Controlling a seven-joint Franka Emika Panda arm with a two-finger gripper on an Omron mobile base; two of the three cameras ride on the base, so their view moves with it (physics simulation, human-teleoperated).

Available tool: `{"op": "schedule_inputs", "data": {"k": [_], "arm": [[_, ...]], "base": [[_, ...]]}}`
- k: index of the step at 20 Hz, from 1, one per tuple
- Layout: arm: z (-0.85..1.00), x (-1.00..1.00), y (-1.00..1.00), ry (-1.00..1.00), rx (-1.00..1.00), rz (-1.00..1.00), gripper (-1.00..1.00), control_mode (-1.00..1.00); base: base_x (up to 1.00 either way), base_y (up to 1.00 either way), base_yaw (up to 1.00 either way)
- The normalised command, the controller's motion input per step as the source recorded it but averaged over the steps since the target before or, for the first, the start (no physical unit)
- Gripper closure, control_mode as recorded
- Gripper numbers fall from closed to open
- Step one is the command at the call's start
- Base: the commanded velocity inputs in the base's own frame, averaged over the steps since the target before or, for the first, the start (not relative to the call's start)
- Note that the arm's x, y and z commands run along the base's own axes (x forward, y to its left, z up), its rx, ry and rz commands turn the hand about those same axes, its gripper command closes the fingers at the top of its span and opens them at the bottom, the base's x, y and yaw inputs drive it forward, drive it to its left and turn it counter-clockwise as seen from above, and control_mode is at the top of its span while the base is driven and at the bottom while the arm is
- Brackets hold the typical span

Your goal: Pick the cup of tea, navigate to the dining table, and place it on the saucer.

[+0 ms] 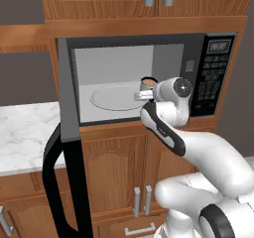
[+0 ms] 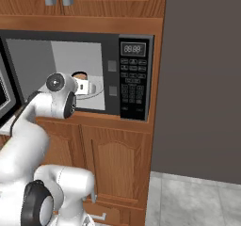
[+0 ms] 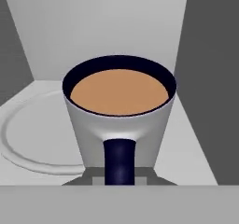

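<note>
Arm pose: the white arm rises from the base, bends at the elbow and reaches forward and up into the open microwave (image 1: 149, 73). Wrist sits at the cavity mouth, hand pointing inward, roughly level.

Gripper (image 1: 144, 94) is inside the cavity, right at the cup of tea (image 1: 147, 84). In the right base view the gripper (image 2: 84, 88) sits just below and in front of the cup of tea (image 2: 80, 76), with the wrist joint blocking most of it.

Cup location: inside the microwave, right side of the cavity, at the right edge of the glass turntable (image 1: 116, 97). In the hand view the cup of tea (image 3: 120, 106) is dead centre and very close, dark handle (image 3: 119, 160) facing the camera, brown liquid level in the cup. The turntable (image 3: 28, 139) rim curves off to the cup's left. Whether the cup rests on the turntable edge or on the floor beside it: cannot tell.

Jaws: cannot tell. Fingertips are not readable in the hand view; the handle's lower end runs into the bottom band. In both base views the hand and wrist cover the fingers.

Microwave door (image 1: 69, 133) hangs open to the left, its handle dropping down over the wooden cabinets (image 1: 119, 172). Control panel (image 2: 134, 79) is on the right; the display reads 88:88. Marble counter (image 1: 25, 133) at left is cut off by the frame edge.
</note>
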Motion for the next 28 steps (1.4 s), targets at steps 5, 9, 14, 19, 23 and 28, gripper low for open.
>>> {"op": "schedule_inputs", "data": {"k": [5, 9, 14, 19, 23, 28], "arm": [[1.0, -1.0, 0.0, 0.0, 0.0, 0.09, 1.0, -1.0], [0.85, -1.0, 0.0, 0.15, 0.0, 0.06, 1.0, -1.0], [0.62, -0.93, 0.0, 0.2, 0.0, 0.03, 1.0, -1.0], [0.09, -0.6, 0.05, 0.19, 0.0, 0.0, 1.0, -1.0], [0.0, -0.05, 0.0, 0.0, 0.0, 0.0, 1.0, -1.0], [0.0, 0.0, 0.0, 0.0, 0.0, 0.0, 1.0, -1.0]], "base": [[0.0, 0.0, 0.0], [0.0, 0.0, 0.0], [0.0, 0.0, 0.0], [0.0, 0.0, 0.0], [0.0, 0.0, 0.0], [0.0, 0.0, 0.0]]}}
